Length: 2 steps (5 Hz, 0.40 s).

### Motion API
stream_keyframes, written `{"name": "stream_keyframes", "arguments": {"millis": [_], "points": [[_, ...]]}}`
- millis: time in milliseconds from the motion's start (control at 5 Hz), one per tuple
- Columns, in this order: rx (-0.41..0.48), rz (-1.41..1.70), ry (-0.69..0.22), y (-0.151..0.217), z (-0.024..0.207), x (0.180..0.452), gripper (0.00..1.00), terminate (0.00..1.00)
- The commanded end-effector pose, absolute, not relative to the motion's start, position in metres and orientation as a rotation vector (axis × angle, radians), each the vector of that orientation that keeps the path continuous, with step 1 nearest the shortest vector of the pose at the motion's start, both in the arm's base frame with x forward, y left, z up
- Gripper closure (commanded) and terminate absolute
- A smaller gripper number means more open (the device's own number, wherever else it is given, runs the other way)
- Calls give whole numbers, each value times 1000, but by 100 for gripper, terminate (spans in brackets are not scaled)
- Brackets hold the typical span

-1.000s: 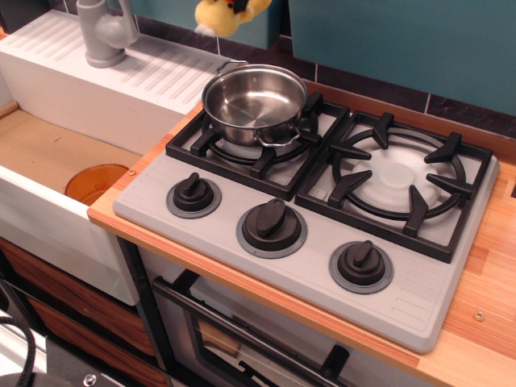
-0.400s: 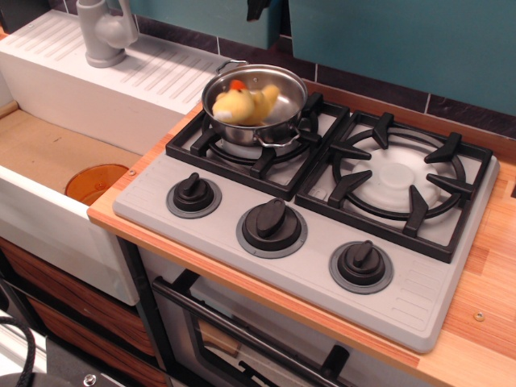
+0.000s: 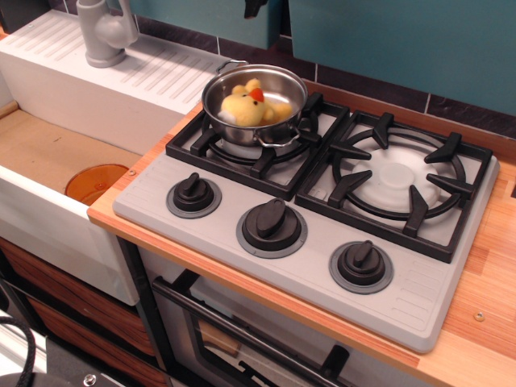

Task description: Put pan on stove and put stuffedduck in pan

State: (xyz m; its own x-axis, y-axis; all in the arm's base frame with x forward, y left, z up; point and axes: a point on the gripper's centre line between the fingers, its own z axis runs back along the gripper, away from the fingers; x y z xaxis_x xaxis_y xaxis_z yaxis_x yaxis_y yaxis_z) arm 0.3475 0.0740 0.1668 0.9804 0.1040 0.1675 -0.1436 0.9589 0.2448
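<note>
The shiny steel pan (image 3: pixel 239 129) stands upright on the left burner grate of the grey stove (image 3: pixel 218 234). The yellow stuffedduck (image 3: pixel 246 105) lies inside the pan, orange beak up, resting against the pan's bottom and wall. Of the gripper (image 3: pixel 255 7) only a dark tip shows at the top edge, well above the pan and apart from the duck. It holds nothing that I can see, and its jaws are cut off by the frame.
The right burner (image 3: pixel 397 176) is bare. Three black knobs (image 3: pixel 272 224) line the stove front. A white sink (image 3: pixel 48 153) with a grey faucet (image 3: pixel 105 32) and an orange disc (image 3: pixel 95 181) lies to the left. Wooden counter (image 3: pixel 484 306) runs to the right.
The duck, held high at the top edge a second ago, dropped into the pan and has come to rest there. The gripper let it go and stays at the top edge.
</note>
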Motion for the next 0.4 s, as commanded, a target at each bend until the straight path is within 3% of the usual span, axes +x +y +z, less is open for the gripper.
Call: {"name": "stream_keyframes", "arguments": {"millis": [0,200], "points": [[254,106,-234,70,181,361,0,0],[158,120,-231,68,175,363,0,100]]}}
